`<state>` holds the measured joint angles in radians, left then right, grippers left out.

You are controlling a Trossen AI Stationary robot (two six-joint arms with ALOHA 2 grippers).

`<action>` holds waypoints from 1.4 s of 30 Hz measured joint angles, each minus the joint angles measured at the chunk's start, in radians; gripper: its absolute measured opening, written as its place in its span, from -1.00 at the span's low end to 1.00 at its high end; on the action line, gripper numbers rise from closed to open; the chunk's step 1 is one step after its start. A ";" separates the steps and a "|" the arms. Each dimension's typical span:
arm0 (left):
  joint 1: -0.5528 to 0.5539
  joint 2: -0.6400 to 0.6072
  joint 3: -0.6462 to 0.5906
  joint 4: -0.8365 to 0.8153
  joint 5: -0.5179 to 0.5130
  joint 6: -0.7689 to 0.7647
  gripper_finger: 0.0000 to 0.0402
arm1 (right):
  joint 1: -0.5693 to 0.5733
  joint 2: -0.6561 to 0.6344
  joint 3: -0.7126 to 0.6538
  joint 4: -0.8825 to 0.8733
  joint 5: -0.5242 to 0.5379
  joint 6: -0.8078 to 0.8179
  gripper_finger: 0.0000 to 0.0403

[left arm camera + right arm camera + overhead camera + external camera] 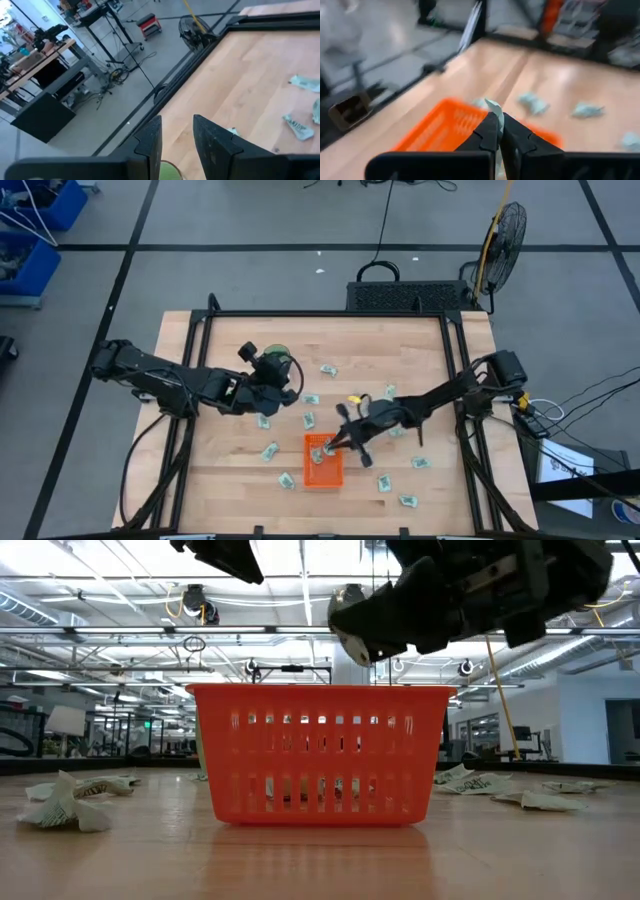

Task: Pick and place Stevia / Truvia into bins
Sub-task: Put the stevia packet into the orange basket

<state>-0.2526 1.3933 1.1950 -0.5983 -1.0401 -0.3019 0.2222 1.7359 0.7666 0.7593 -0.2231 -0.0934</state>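
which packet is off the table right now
The one pinched in the right gripper jaws: that packet is held above the orange basket, while the others lie loose on the table or in the basket.

The high view looks straight down on the whole desk (pixel 230 470). The low view sits at desk-top level close to the orange tray (pixel 320 753), facing the room. Each wrist view looks forward along the desk; the right one shares the tray (pixel 440 131).

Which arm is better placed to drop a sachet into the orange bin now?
The right. Its gripper is shut on a sachet over the orange bin. The left gripper is farther from the bin, its jaws apart.
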 joint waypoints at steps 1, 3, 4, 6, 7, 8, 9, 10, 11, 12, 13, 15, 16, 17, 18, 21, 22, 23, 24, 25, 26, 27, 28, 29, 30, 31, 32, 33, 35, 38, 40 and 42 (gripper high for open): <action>-0.002 0.000 0.000 -0.008 0.000 0.001 -0.41 | 0.000 0.001 0.020 -0.070 -0.024 -0.013 -0.98; -0.006 0.000 0.000 -0.017 0.001 0.001 -0.41 | 0.000 0.003 0.052 -0.185 -0.064 -0.079 -0.96; -0.008 0.000 0.000 -0.022 0.001 0.001 -0.41 | 0.000 0.003 0.061 -0.216 -0.068 -0.114 -0.93; -0.011 0.000 0.000 -0.034 0.010 -0.009 -0.41 | 0.000 0.003 0.071 -0.227 -0.067 -0.143 -0.87; -0.011 0.000 0.000 -0.043 0.015 -0.018 -0.41 | 0.000 0.003 0.074 -0.211 -0.067 -0.142 -0.83; -0.011 0.000 0.000 -0.048 0.020 -0.027 -0.41 | 0.000 0.002 0.074 -0.194 -0.067 -0.133 -0.79; -0.011 0.000 0.000 -0.055 0.023 -0.036 -0.41 | 0.000 0.002 0.074 -0.183 -0.067 -0.122 -0.75; -0.011 0.000 0.000 -0.064 0.024 -0.046 -0.41 | 0.000 0.002 0.074 -0.179 -0.067 -0.107 -0.71; -0.013 0.000 0.000 -0.069 0.026 -0.052 -0.41 | 0.000 0.002 0.074 -0.180 -0.067 -0.098 -0.66; -0.016 0.000 0.000 -0.072 0.027 -0.059 -0.41 | 0.004 0.002 0.074 -0.182 -0.067 -0.084 -0.62; -0.018 0.000 0.000 -0.078 0.027 -0.066 -0.41 | 0.008 -0.001 0.074 -0.186 -0.067 -0.072 -0.59; -0.018 0.000 0.000 -0.089 0.030 -0.072 -0.41 | 0.027 -0.026 0.074 -0.234 -0.073 -0.050 -0.54; -0.019 0.000 0.000 -0.095 0.038 -0.075 -0.41 | 0.039 -0.043 0.074 -0.274 -0.092 -0.049 -0.52; -0.019 0.000 0.000 -0.102 0.049 -0.078 -0.41 | 0.054 -0.066 0.074 -0.332 -0.108 -0.049 -0.51; -0.018 0.000 0.000 -0.107 0.055 -0.080 -0.41 | 0.071 -0.094 0.074 -0.404 -0.121 -0.048 -0.50; -0.018 0.000 0.000 -0.117 0.056 -0.094 -0.41 | 0.127 -0.192 0.074 -0.594 -0.121 0.017 -0.50; -0.018 0.000 0.000 -0.118 0.056 -0.094 -0.41 | 0.147 -0.232 0.074 -0.652 -0.119 0.062 -0.49; -0.018 0.000 0.000 -0.117 0.056 -0.095 -0.41 | 0.168 -0.270 0.074 -0.704 -0.113 0.119 -0.49; -0.018 0.000 0.000 -0.117 0.056 -0.096 -0.41 | 0.191 -0.302 0.074 -0.744 -0.094 0.186 -0.49; -0.018 0.000 0.000 -0.117 0.056 -0.096 -0.41 | 0.216 -0.328 0.075 -0.781 -0.084 0.242 -0.49; -0.018 0.000 0.000 -0.117 0.056 -0.097 -0.41 | 0.247 -0.350 0.076 -0.823 -0.066 0.296 -0.49; -0.018 0.000 0.000 -0.117 0.056 -0.097 -0.41 | 0.278 -0.365 0.075 -0.865 -0.053 0.353 -0.49; -0.018 0.000 0.000 -0.117 0.056 -0.097 -0.41 | 0.311 -0.373 0.074 -0.892 -0.040 0.413 -0.49; -0.018 0.000 0.000 -0.117 0.056 -0.101 -0.41 | 0.342 -0.375 0.074 -0.914 -0.038 0.475 -0.49; -0.018 0.000 0.000 -0.117 0.056 -0.105 -0.41 | 0.370 -0.376 0.074 -0.937 -0.039 0.534 -0.49; -0.018 0.000 0.000 -0.117 0.056 -0.112 -0.41 | 0.397 -0.373 0.074 -0.964 -0.037 0.586 -0.49; -0.018 0.000 0.000 -0.117 0.056 -0.121 -0.41 | 0.422 -0.364 0.074 -0.992 -0.037 0.639 -0.49; -0.018 0.000 0.000 -0.115 0.056 -0.127 -0.41 | 0.445 -0.353 0.074 -1.023 -0.036 0.690 -0.49; -0.018 0.000 0.000 -0.107 0.056 -0.127 -0.41 | 0.490 -0.329 0.072 -1.103 -0.035 0.776 -0.49; -0.010 0.000 0.000 -0.096 0.056 -0.112 -0.41 | 0.537 -0.293 0.072 -1.115 -0.029 0.825 -0.49; -0.001 0.000 0.000 -0.090 0.056 -0.102 -0.41 | 0.558 -0.268 0.072 -1.103 0.013 0.841 -0.49; 0.009 0.000 0.000 -0.090 0.056 -0.097 -0.41 | 0.566 -0.242 0.072 -1.093 0.044 0.845 -0.49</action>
<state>-0.2438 1.3937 1.1946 -0.6880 -0.9845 -0.3994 0.7881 1.4934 0.8387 -0.3338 -0.1789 0.7513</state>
